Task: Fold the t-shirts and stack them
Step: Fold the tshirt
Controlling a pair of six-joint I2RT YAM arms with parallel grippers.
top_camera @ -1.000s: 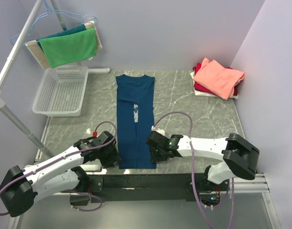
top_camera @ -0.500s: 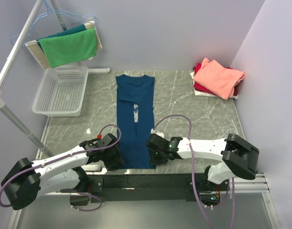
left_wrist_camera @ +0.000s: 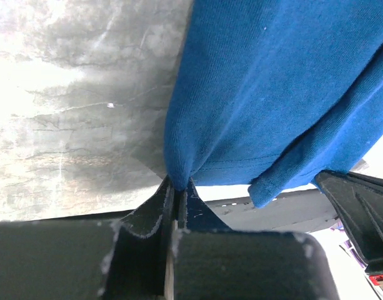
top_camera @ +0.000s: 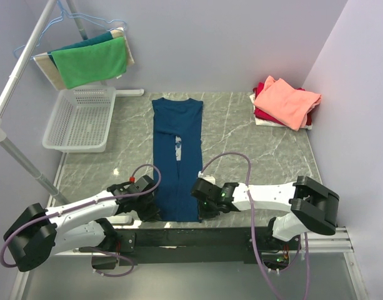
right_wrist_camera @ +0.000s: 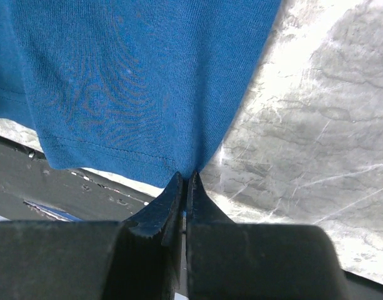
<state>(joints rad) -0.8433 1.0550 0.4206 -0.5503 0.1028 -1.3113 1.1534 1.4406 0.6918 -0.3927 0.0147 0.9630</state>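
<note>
A navy-blue t-shirt lies as a long narrow strip down the middle of the marble table, collar at the far end, a sliver of pale print showing at its centre fold. My left gripper is shut on the strip's near-left hem corner. My right gripper is shut on the near-right hem corner. In both wrist views the blue cloth rises bunched from between the closed black fingers. A folded salmon-pink t-shirt rests on a red one at the far right.
A white mesh basket stands at the far left. A green cloth hangs on a hanger from the slanted rack pole. The table's near edge and the black base rail lie just on the near side of both grippers.
Both grippers slid in to the shirt's near hem corners and closed on them; a second ago they stood open beside the hem.
</note>
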